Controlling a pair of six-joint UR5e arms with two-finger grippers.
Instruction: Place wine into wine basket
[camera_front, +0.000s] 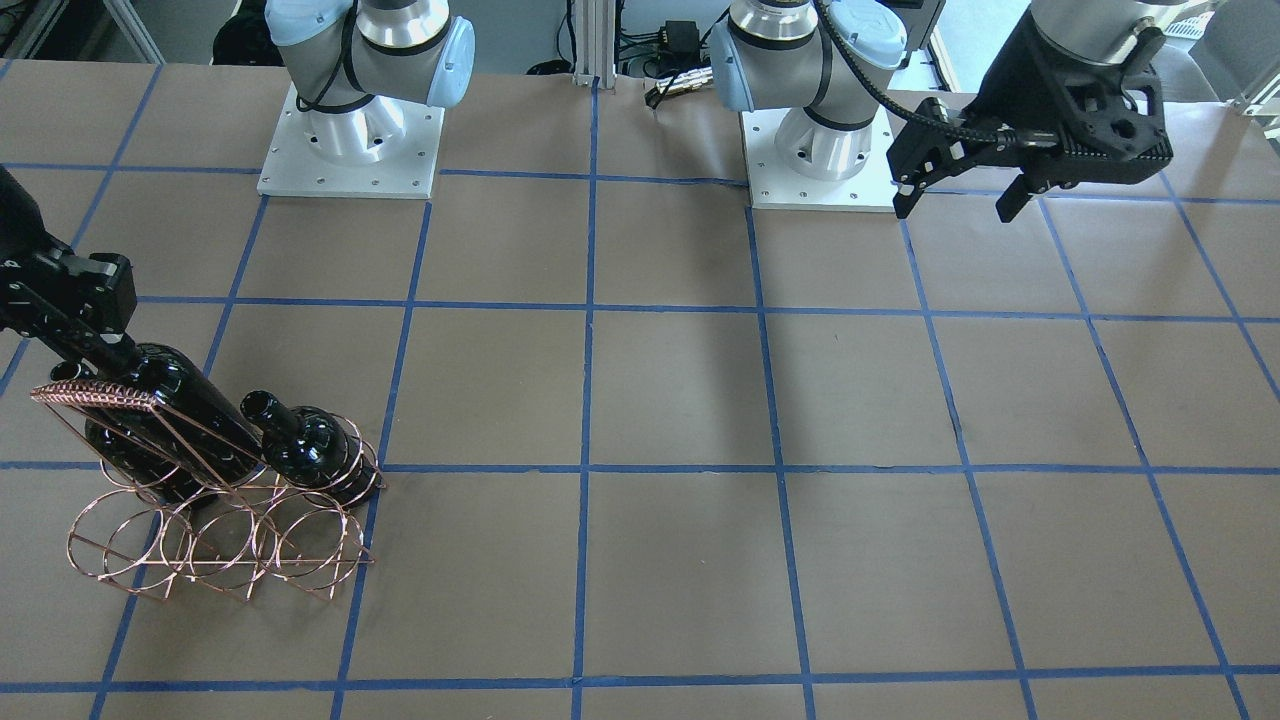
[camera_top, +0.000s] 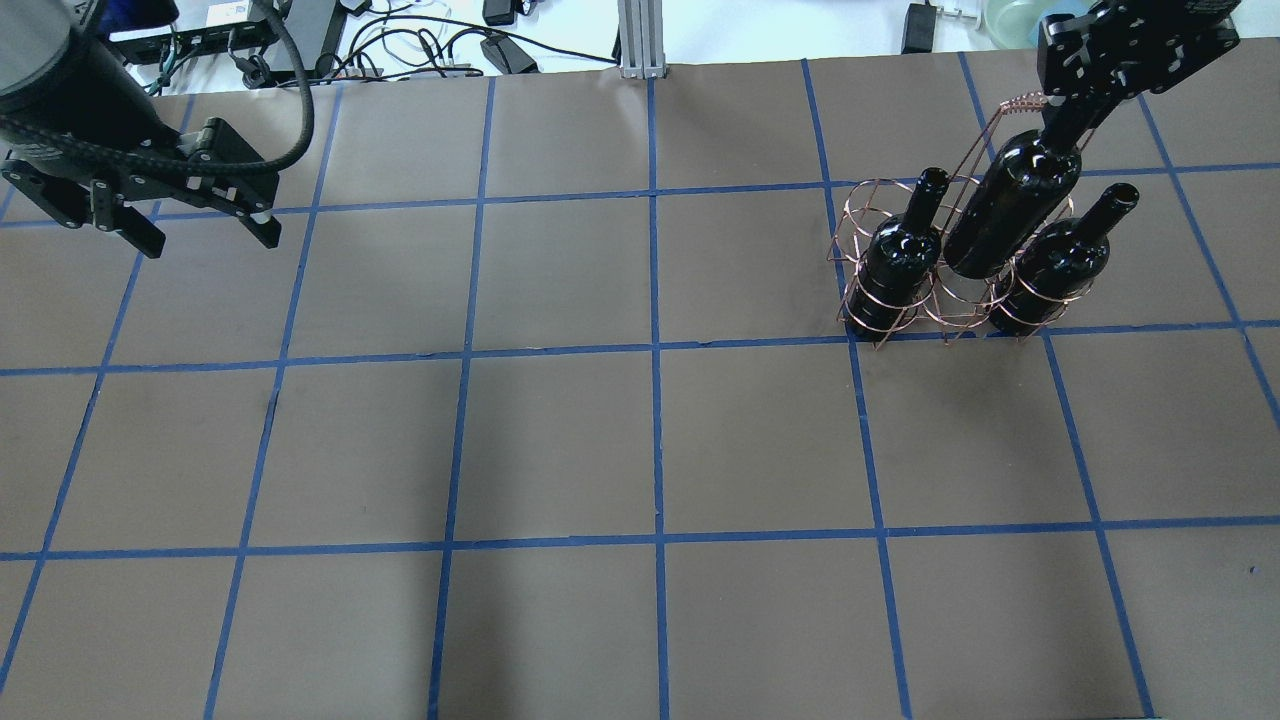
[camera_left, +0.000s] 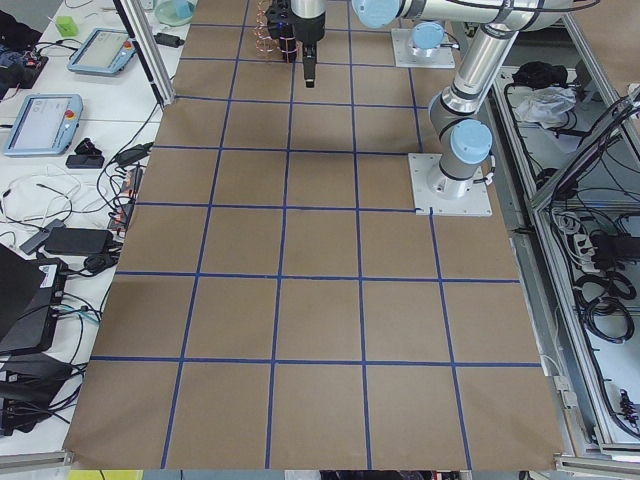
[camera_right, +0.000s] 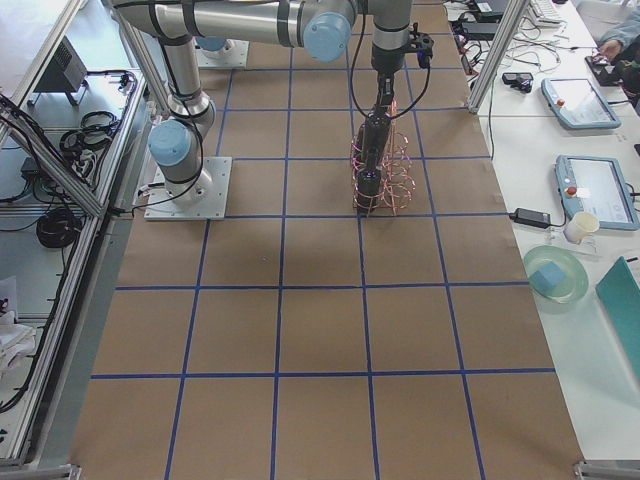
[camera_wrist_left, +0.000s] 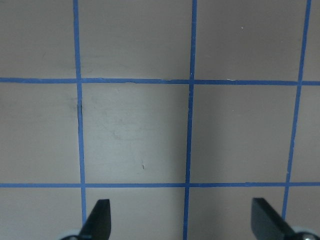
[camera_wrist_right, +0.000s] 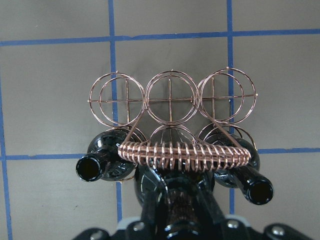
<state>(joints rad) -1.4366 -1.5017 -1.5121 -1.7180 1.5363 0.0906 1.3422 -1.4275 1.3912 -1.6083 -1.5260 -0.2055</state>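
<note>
the left gripper (camera_top: 208, 238) is hanging well above the left side of the desk (camera_top: 560, 440), which is carrying brown paper with a grid of blue tape. its two fingers are standing wide apart and are holding nothing. in its wrist view only paper and tape lines are showing between the tips.

further out, roughly in front of the right arm's base (camera_front: 350, 170) and a little past the middle toward the far edge, the wine basket (camera_wrist_right: 170, 100) is standing on the paper. in its row nearer to the robot's edge, two black bottles are resting in the outer rings, the left bottle (camera_top: 895, 255) and the right bottle (camera_top: 1055, 265). both are standing upright with their necks pointing up.

between them the wine (camera_top: 1010, 205) is hanging upright, higher than its neighbours, with its base at the middle ring. the views are not showing clearly how deep it is sitting in that ring. the right gripper (camera_top: 1062, 125) is clamping its neck, just beside the coil-wrapped top bar (camera_wrist_right: 185, 154).

toward the far edge, the last row of three rings is standing on the paper.
</note>
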